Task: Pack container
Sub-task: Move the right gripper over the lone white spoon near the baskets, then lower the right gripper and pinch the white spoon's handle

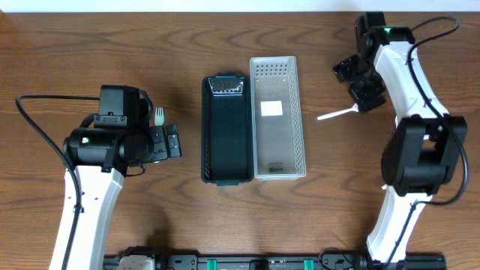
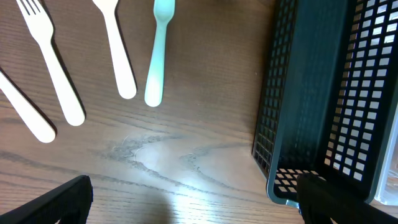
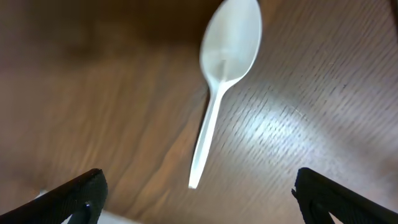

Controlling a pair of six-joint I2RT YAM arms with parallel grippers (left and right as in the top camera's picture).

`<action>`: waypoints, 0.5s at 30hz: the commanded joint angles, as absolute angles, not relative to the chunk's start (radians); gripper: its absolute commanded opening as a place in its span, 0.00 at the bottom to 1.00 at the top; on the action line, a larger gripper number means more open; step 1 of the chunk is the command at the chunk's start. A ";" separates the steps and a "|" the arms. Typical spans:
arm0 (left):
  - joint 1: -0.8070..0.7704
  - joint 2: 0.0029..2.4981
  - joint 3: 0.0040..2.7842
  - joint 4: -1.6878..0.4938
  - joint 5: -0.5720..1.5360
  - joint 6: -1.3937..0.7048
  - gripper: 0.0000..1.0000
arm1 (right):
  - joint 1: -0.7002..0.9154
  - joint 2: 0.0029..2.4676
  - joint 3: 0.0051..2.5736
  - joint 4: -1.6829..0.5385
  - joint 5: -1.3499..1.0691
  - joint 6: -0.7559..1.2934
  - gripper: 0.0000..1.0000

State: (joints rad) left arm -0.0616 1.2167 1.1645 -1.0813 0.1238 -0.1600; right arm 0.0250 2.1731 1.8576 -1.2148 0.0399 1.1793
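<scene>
**Overhead:** The dark basket (image 1: 226,135) & clear basket (image 1: 277,120) sit mid-table, long walls touching, tops open. The clear one holds a white patch; sth pale shows at the dark one's far end, can't tell what. L gripper (image 1: 177,141) sits left of the dark basket w/ a strip of bare wood btw them. Its jaws are apart, nothing in them. The green fork (image 1: 160,115) shows only its tines beside the arm, the rest is hidden under it. R gripper (image 1: 355,86) is near the far right corner, well apart from the baskets, jaws apart above the white spoon (image 1: 335,114). One end of the spoon is tucked under the fingers, can't tell which. There's free wood btw the spoon & the clear basket. The table (image 1: 75,60) is brown wood grain w/ a black rail along the front edge.

**L wrist:** Fingertips (image 2: 56,202) show only at the bottom corners, wide apart, bare wood btw them. The dark basket's (image 2: 305,93) mesh corner is close by the right-hand tip. At upper left lie a white fork (image 2: 53,62), two white handles & the green fork (image 2: 157,56), side by side, not touching. Most are cut off by the frame edges. There's glare on the wood.

**R wrist:** Fingertips (image 3: 68,199) sit at the bottom corners, spread wide. The white spoon (image 3: 221,81) lies flat, bowl up-frame, handle tip pointing down btw the fingers & touching neither. The left side is dim & blurred, the right side glares.
</scene>
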 commanded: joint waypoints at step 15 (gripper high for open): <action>-0.061 1.217 1.182 -1.092 0.112 -0.155 0.98 | 0.016 2.324 1.862 -1.231 0.057 1.234 0.99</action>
State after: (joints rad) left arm -0.0616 1.2167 1.1645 -1.0893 0.1238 -0.1600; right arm 0.0189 2.2848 1.8576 -1.2274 0.0296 1.2137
